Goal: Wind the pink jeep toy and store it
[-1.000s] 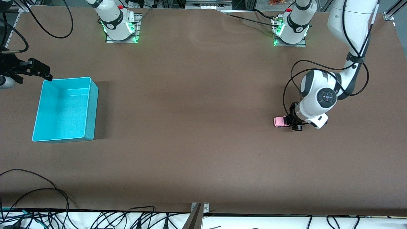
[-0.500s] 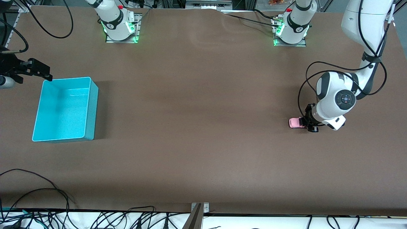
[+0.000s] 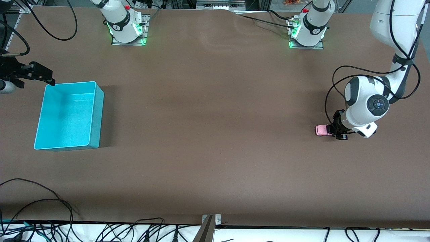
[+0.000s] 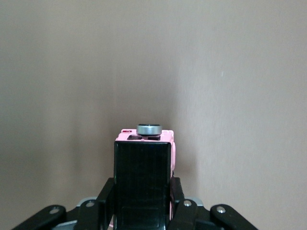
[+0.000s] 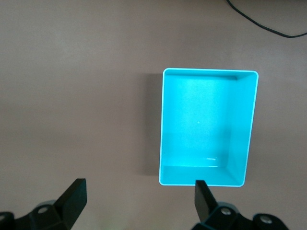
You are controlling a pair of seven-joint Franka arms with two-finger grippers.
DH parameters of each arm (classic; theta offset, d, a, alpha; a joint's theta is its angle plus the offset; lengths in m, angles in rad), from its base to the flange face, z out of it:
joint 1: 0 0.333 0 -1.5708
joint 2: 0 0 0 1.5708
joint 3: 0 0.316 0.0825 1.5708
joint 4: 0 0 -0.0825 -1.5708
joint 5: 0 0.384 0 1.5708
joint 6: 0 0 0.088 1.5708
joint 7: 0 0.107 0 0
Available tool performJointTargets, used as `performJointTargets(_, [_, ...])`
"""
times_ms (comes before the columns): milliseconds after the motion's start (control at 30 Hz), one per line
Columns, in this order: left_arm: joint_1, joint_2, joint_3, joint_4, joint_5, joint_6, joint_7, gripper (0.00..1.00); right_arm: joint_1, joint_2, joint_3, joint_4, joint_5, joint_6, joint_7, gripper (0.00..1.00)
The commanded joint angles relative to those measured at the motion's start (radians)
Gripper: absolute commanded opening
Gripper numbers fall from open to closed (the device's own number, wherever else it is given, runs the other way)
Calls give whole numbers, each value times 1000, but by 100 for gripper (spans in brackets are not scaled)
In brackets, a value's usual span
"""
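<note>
The pink jeep toy (image 3: 321, 130) is a small boxy car with a black roof, down at the table surface near the left arm's end. My left gripper (image 3: 337, 132) is shut on its rear part. In the left wrist view the black roof (image 4: 143, 167) fills the space between the fingers (image 4: 106, 194), with pink body (image 4: 173, 154) and a grey wheel (image 4: 149, 129) showing past it. My right gripper (image 3: 43, 76) hangs open and holds nothing, over the table beside the turquoise bin (image 3: 97, 111). Its wrist view shows the bin (image 5: 201, 175) with nothing inside.
Cables (image 3: 40, 201) lie along the table edge nearest the front camera. The two arm bases (image 3: 126, 28) (image 3: 307, 32) stand at the edge farthest from it. Bare brown tabletop (image 3: 208, 117) stretches between the jeep and the bin.
My left gripper has slid the pink jeep along the table toward the left arm's end, away from the bin. The right arm has not moved.
</note>
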Motion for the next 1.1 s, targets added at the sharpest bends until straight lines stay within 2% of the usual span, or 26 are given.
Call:
performJointTargets(0, [46, 84, 1, 7, 70, 65, 14, 4, 0, -1, 3, 16, -19, -15, 0, 100])
performJointTargets(233, [69, 85, 0, 7, 111, 68, 15, 5, 0, -1, 4, 16, -19, -15, 0, 100])
performJointTargets(333, [70, 85, 0, 7, 111, 71, 15, 13, 0, 0, 4, 16, -19, -12, 0, 100])
performJointTargets(367, [70, 85, 0, 7, 111, 71, 15, 24, 0, 0, 4, 16, -19, -14, 0, 100])
performJointTargets(400, [70, 85, 0, 10, 111, 71, 15, 40, 0, -1, 4, 16, -19, -14, 0, 100])
performJointTargets(433, [70, 84, 0, 11, 111, 71, 18, 64, 0, -1, 4, 16, -19, -14, 0, 100])
performJointTargets(467, [70, 81, -2, 14, 111, 69, 24, 79, 0, -1, 4, 16, -19, -14, 0, 100])
performJointTargets(500, [70, 78, -2, 14, 111, 68, 30, 100, 2, -1, 4, 16, -19, -12, 0, 100])
performJointTargets(600, [70, 42, -3, 30, 110, 40, 35, 100, 2, -1, 4, 16, -19, -12, 2, 100])
performJointTargets(733, [70, 7, -11, 83, 96, -78, 46, 100, 2, -1, 4, 16, -19, -15, 0, 100])
performJointTargets(933, [70, -31, -66, 169, 94, -294, 49, 100, 2, -1, 6, 16, -19, -15, 2, 100])
performJointTargets(1067, [70, -68, -100, 198, 93, -369, 50, 100, 2, -1, 6, 16, -19, -17, 2, 100])
